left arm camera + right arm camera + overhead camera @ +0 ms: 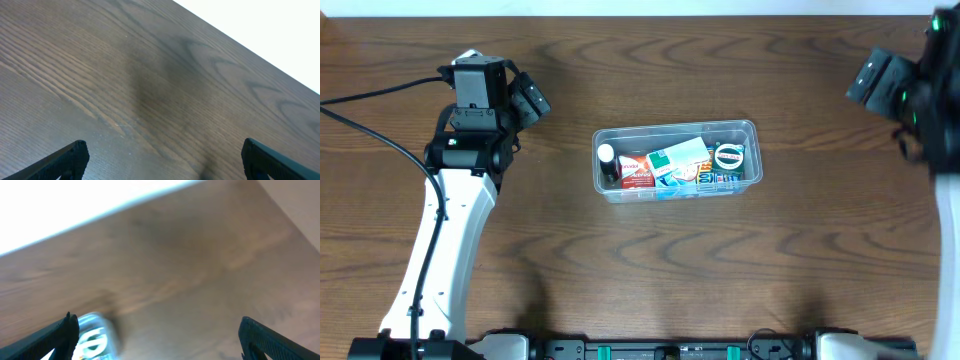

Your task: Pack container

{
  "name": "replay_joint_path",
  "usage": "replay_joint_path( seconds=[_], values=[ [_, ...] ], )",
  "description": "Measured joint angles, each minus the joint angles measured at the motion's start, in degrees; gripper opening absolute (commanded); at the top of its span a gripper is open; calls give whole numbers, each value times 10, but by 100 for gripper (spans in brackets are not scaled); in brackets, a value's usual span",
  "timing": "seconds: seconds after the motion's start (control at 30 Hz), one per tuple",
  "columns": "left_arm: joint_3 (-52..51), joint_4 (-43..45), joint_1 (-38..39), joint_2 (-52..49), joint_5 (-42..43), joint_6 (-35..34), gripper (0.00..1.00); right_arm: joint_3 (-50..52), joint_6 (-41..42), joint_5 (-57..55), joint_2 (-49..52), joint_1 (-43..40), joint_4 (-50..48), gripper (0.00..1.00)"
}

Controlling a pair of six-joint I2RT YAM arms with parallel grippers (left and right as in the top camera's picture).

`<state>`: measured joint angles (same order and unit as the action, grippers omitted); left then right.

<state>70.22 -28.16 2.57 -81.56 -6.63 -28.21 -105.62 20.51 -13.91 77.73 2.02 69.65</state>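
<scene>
The clear plastic container (752, 128) stands in the middle of the wooden table in the overhead view. It holds several small items: a dark bottle with a white cap (607, 160), a red box (637, 171), a teal and white packet (680, 156) and a green box with a round white logo (729, 156). A blurred corner of the container (95, 337) shows at the lower left of the right wrist view. My left gripper (530, 100) is open and empty, left of the container; in its wrist view (162, 160) only bare wood lies between the fingers. My right gripper (872, 80) is open and empty at the far right (157, 337).
The table's far edge meets a white surface along the top (640, 8). Black cables (360, 110) run along the left side by the left arm. A black rail (670, 348) lies along the front edge.
</scene>
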Motion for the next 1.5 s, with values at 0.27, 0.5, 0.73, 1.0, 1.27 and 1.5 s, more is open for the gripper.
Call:
replay_joint_path(
  seconds=[0.27, 0.5, 0.73, 1.0, 1.27, 1.5],
  values=[
    [0, 0, 0, 0, 0, 0, 98, -2, 0, 5, -194, 138, 8, 99],
    [0, 0, 0, 0, 0, 0, 98, -5, 0, 30, -365, 144, 94, 99],
    [0, 0, 0, 0, 0, 0, 98, 46, 5, 43, -503, 135, 145, 99],
    [0, 0, 0, 0, 0, 0, 98, 264, 8, 28, -631, 129, 42, 99],
    [0, 0, 0, 0, 0, 0, 98, 539, -41, 2, -684, 127, -233, 99],
    [0, 0, 0, 0, 0, 0, 98, 763, -108, 0, -684, 127, -554, 99]
  ],
)
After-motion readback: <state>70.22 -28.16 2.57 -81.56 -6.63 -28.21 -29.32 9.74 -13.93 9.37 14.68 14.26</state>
